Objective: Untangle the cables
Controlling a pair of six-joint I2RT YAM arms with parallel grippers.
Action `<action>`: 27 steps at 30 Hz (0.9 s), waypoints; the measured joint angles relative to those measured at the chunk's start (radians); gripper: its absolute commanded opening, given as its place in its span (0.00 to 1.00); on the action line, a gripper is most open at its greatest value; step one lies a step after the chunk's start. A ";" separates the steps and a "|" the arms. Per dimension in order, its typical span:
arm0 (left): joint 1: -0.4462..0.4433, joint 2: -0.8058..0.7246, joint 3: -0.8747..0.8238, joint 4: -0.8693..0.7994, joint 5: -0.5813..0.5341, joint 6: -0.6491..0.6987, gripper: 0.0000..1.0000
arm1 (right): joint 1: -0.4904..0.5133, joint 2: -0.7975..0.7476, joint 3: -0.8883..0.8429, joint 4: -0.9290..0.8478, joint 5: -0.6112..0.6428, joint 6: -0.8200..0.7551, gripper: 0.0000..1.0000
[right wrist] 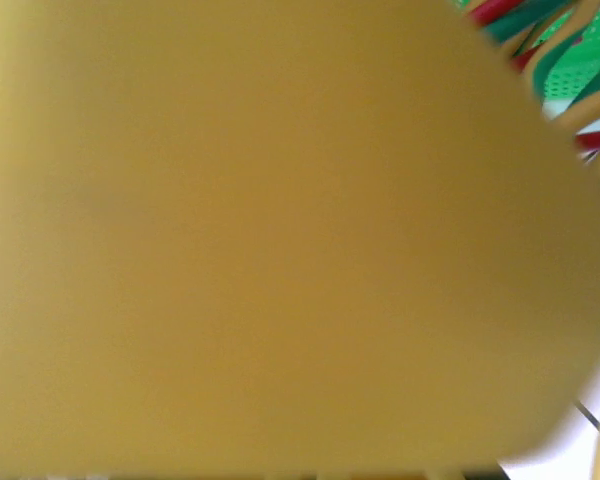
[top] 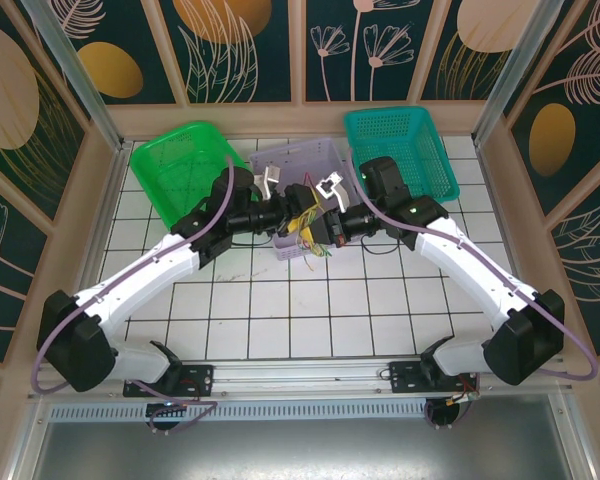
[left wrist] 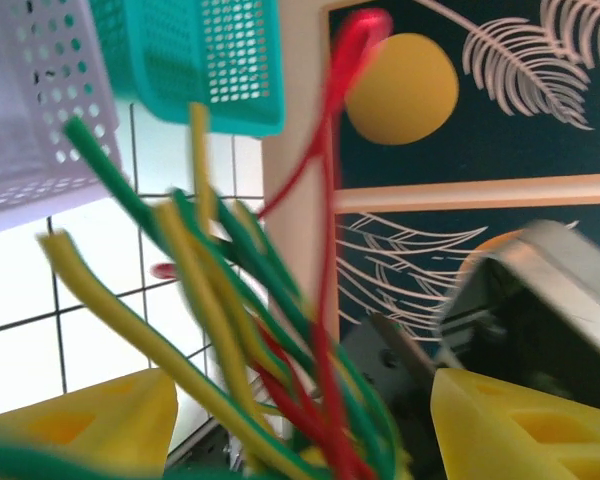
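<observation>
Left jaws: parted wide, nothing pinched. The two yellow fingertips (left wrist: pixel 90 420) stand either side of the cables (left wrist: pixel 230 300), which pass up through the gap unpressed.

Right jaws: closed tight. The bunch is judged to be pinched in them, since it hangs off the worktop (top: pixel 280 310) while the left jaws are apart. The pinch itself is hidden behind a blurred yellow surface close to the right wrist lens.

Cables: one bunch of yellow, green and red strands, carried between the two sets of jaws, above the lilac basket (top: pixel 295 160). From the left jaws the strands fan outward and cross one another. One red strand rises clear of the rest; its end curls over into a loop.

Baskets: green basket (top: pixel 180 165) beyond and outboard of the left jaws; teal basket (top: pixel 395 150) beyond the right jaws.

Step in hand, as judged: a single strand is to be taken by the left jaws and drawn out of the bunch. This is best done by closing on one strand alone, not across the whole fan. The free-standing red strand is the easiest candidate. The pull should be made away from the right jaws, slowly, and stopped if neighbouring strands are dragged along.
</observation>
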 measured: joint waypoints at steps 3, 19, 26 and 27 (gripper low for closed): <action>0.000 0.013 0.000 0.021 0.019 -0.001 0.51 | 0.000 0.010 0.000 -0.005 -0.021 0.002 0.00; -0.030 -0.061 -0.085 0.224 -0.106 0.158 0.00 | -0.087 0.036 -0.136 0.311 -0.358 0.340 0.00; -0.040 -0.151 -0.222 0.340 -0.160 0.332 0.00 | -0.080 0.048 -0.206 0.447 -0.405 0.568 0.00; -0.040 -0.151 -0.229 0.342 -0.160 0.360 0.00 | -0.080 0.048 -0.220 0.465 -0.406 0.600 0.00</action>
